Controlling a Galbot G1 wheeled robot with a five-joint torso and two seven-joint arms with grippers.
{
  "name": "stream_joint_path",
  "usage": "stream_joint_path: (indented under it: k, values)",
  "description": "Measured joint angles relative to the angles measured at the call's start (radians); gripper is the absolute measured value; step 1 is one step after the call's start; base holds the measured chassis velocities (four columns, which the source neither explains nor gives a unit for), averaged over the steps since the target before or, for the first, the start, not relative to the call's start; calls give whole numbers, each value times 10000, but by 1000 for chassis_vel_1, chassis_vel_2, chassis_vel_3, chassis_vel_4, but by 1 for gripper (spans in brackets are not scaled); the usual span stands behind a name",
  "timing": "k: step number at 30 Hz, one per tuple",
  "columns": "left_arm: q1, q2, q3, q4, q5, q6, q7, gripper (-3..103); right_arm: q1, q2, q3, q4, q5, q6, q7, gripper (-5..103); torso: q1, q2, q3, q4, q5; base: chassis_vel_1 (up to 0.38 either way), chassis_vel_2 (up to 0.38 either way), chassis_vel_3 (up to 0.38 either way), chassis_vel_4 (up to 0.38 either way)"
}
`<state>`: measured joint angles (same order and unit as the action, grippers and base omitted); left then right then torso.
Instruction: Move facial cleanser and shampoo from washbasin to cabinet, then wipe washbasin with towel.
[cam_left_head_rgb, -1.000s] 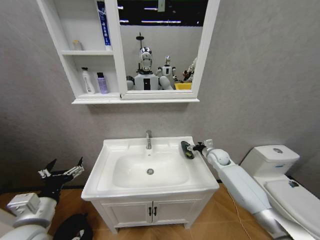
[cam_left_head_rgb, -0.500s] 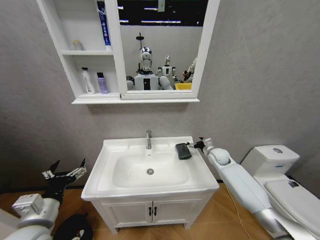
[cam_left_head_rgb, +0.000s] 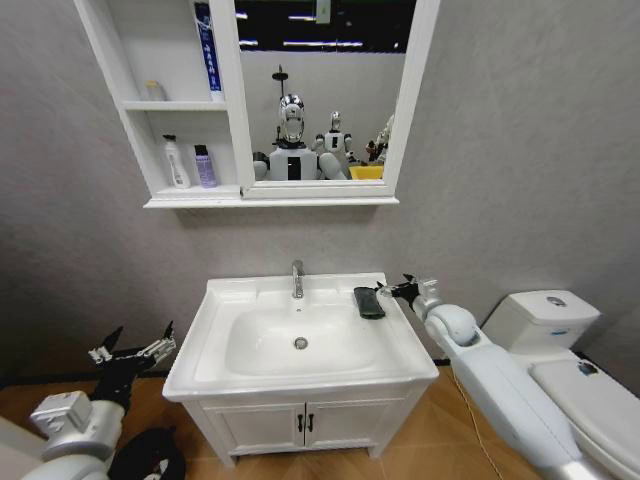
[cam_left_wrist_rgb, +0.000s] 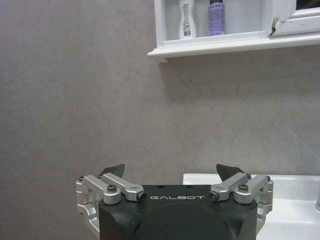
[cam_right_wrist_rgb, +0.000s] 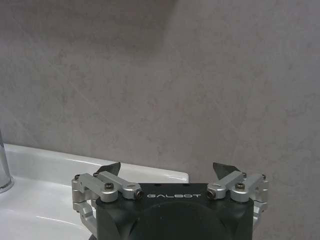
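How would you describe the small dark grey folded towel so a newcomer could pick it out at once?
Start at the white rectangular ceramic washbasin under the white wall cabinet. Look along its back ledge, right of the chrome tap, where the small dark grey folded towel lies flat beside the right claw. It is the ledge's sole dark, soft item.

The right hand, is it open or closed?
Open. The right hand has its fingers spread apart, just beside the towel on the washbasin.
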<state>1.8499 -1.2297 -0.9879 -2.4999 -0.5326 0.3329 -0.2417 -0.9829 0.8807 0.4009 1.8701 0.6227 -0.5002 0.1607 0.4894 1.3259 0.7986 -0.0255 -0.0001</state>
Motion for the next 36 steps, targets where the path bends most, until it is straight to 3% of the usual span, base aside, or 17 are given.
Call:
stream_joint_path:
  k: [4, 9, 16, 22, 26, 36]
  values:
    - [0, -39, -105, 0, -145, 13, -100, 100, -1496, -7, 1046, 1580, 469, 315, 832, 100, 0, 0, 0, -1, 1, 0, 0, 0, 0]
    - [21, -279, 46, 0, -125, 61, -131, 100, -3007, 302, 1854, 3277, 373, 336, 1180, 100, 0, 0, 0, -1, 1, 0, 0, 0, 0]
    - [129, -524, 275, 0, -58, 95, -169, 100, -5262, 966, 3037, 5179, -703, 278, 1220, 100, -1, 0, 0, 3, 0, 0, 0, 0, 0]
    - [64, -465, 517, 0, 34, 101, -126, 100, -7623, 2191, 4259, 6422, -1567, 633, 1005, 100, -1, 1, -1, -3, 2, 0, 0, 0, 0]
    - [45, -546, 717, 0, 201, 70, -71, 100, -8089, 2538, 4465, 6434, -1679, 476, 1025, 100, -1, 0, 0, 1, 0, 0, 0, 0, 0]
    - [95, -549, 789, 0, 366, -15, -40, 100, -8107, 2461, 4352, 6363, -1445, -134, 1110, 100, 5, -3, 3, 2, 0, 10, -11, -14, 10]
